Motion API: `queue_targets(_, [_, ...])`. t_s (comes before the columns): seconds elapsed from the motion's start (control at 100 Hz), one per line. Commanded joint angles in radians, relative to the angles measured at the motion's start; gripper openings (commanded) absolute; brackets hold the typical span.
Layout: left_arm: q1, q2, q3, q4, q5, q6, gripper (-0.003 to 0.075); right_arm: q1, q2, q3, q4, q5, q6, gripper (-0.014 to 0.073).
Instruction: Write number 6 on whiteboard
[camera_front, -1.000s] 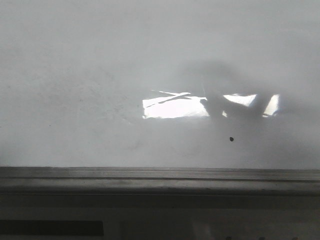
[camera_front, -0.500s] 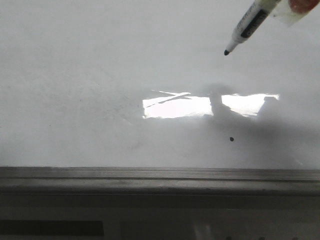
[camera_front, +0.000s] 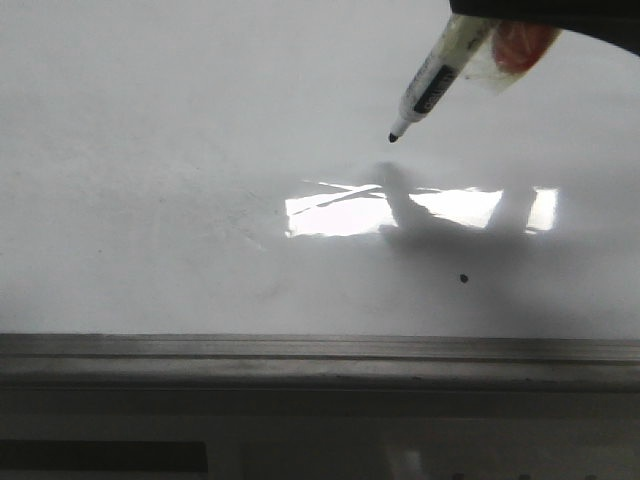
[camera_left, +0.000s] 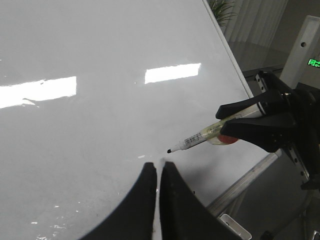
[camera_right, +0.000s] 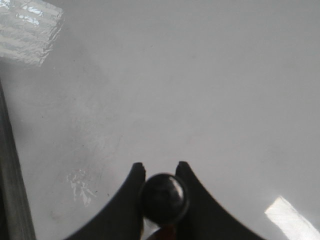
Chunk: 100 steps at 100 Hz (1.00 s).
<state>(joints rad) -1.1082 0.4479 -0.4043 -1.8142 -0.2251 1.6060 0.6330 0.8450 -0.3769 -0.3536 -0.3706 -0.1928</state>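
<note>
The whiteboard (camera_front: 150, 150) fills the front view, glossy white-grey with a grey rail (camera_front: 300, 355) along its lower edge. No drawn number 6 shows on it; only a small black dot (camera_front: 463, 277). My right gripper (camera_front: 520, 12) enters at the top right, shut on a black-tipped marker (camera_front: 432, 82) that points down-left, its tip (camera_front: 393, 137) just above the board. In the left wrist view the marker (camera_left: 197, 140) and right gripper (camera_left: 232, 117) hover over the board (camera_left: 100, 125). In the right wrist view the marker's black end (camera_right: 163, 198) sits between the fingers. My left gripper (camera_left: 158, 166) is shut and empty.
Bright window reflections (camera_front: 350, 212) lie on the board beside the marker's shadow (camera_front: 400, 215). The board's right edge (camera_left: 230, 55) and its metal rail (camera_left: 245, 182) show in the left wrist view, with a post (camera_left: 300, 50) and a plant (camera_left: 222, 10) beyond.
The right gripper and marker came into the front view from the top right and moved down-left; the tip now sits lower and further left. Its shadow shifted left.
</note>
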Motion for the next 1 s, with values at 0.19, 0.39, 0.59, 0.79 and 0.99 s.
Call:
queue_targets(0.19, [-0.007, 0.010, -0.028, 0.013, 0.066, 0.000, -0.0020, -0.012, -0.001, -0.052, 0.032, -0.069, -0.060, -0.0044])
queue_targets(0.39, [-0.007, 0.010, -0.028, 0.013, 0.066, 0.000, -0.0020, -0.072, -0.001, -0.052, 0.088, -0.077, -0.061, -0.0044])
queue_targets(0.59, [-0.007, 0.010, -0.028, 0.013, 0.066, 0.000, -0.0020, -0.077, 0.008, -0.052, 0.101, -0.067, -0.061, -0.0044])
queue_targets(0.79, [-0.007, 0.010, -0.028, 0.013, 0.066, 0.000, -0.0020, -0.077, 0.036, -0.052, 0.111, -0.052, -0.061, -0.0044])
queue_targets(0.99, [-0.007, 0.010, -0.028, 0.013, 0.066, 0.000, -0.0020, -0.075, 0.036, -0.052, 0.111, -0.031, -0.029, -0.0044])
